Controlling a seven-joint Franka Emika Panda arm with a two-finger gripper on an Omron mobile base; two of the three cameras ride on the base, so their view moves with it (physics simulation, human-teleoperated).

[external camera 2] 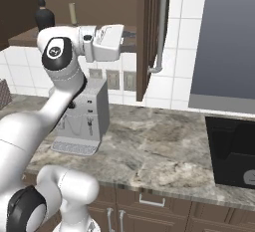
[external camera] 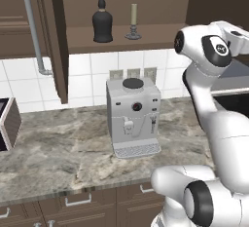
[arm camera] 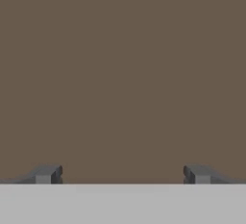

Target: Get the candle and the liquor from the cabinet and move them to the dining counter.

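Cabinet open, liquor and candle both on its shelf, gripper spread wide and empty.

Liquor standing upright toward the left of the shelf's front edge, candle upright just to its right, a small gap between, not touching. Both well above the marble worktop, roughly over the grey coffee machine set against the tiled back wall. Cabinet door swung out, silver bar handle along its edge. Hand raised to shelf height at the right of the candle, well apart from both. Fingertips far apart, nothing between, facing a flat brown surface close ahead. Dark cooktop set in the worktop's right end.
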